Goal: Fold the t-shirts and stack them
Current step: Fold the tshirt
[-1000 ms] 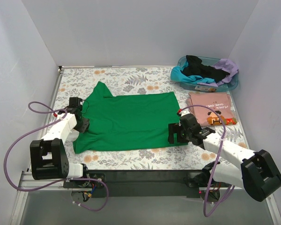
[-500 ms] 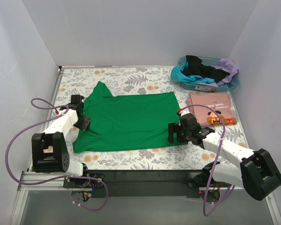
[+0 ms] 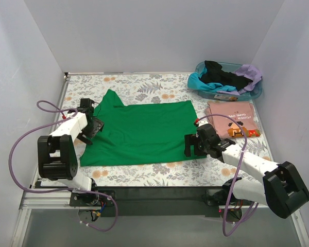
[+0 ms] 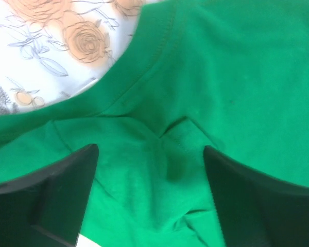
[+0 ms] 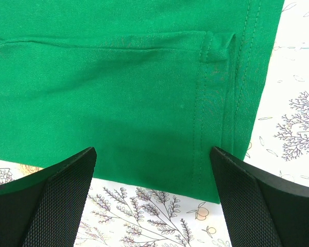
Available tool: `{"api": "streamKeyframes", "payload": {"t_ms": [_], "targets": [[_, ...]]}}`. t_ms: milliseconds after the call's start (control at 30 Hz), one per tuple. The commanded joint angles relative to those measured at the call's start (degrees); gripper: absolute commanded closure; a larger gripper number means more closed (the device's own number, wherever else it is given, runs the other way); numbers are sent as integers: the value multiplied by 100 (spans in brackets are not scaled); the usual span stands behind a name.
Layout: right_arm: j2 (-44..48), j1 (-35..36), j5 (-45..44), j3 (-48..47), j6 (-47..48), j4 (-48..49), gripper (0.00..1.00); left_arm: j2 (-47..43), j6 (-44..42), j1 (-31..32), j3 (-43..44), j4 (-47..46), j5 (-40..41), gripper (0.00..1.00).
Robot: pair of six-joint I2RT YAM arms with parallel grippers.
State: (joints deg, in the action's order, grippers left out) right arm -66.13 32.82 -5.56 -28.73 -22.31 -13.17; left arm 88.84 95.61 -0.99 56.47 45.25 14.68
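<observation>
1. Plain white walls (image 3: 154, 36) close in the back and both sides of the work space.
2. The table (image 3: 144, 85) wears a pale cloth printed with grey leaves and orange flowers.
3. The green t-shirt (image 3: 144, 131) lies partly folded in the middle of the table, collar toward the left arm, bottom hem toward the right arm.
4. A blue tub (image 3: 257, 92) stands in the far right corner, heaped with a black shirt (image 3: 216, 74), a teal shirt (image 3: 196, 82) and a lavender shirt (image 3: 250, 74) spilling over the rim.
5. The pink t-shirt (image 3: 232, 117) rests folded just in front of the tub, apart from the green one.
6. The left pincer (image 3: 95, 126) sits at the collar end, its fingers spread wide over the neckline seam and a small pucker of cloth, gripping nothing; I cannot tell whether the tips touch the fabric.
7. The right pincer (image 3: 190, 146) hovers at the near hem corner, likewise spread wide with nothing between its fingers, the stitched hem lying between them.
8. Purple cables (image 3: 20, 144) loop off both arms.
9. The pink shirt carries a small orange picture and a line of lettering, too small to read.
</observation>
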Motion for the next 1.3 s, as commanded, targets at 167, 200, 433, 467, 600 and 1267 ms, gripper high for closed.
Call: {"api": "streamKeyframes", "payload": {"t_ms": [167, 200, 433, 467, 600, 1267], "targets": [[91, 14, -103, -352, -46, -291, 2, -156, -7, 20, 988, 423, 194, 3], [117, 14, -120, -370, -55, -309, 2, -243, -42, 20, 1041, 388, 72, 2], [320, 14, -138, -344, -134, -344, 2, -236, -508, 1266, 1288, -34, -219, 2], [311, 14, -138, -326, -169, -344, 2, -44, -517, 1608, 1297, -34, -194, 2], [250, 14, -182, -238, -195, -353, 1, 590, -360, 2120, 1332, 115, 44, 2], [-5, 5, -446, -54, -81, -344, 2, 1364, 493, 2701, 989, 563, 571, 78]]}}
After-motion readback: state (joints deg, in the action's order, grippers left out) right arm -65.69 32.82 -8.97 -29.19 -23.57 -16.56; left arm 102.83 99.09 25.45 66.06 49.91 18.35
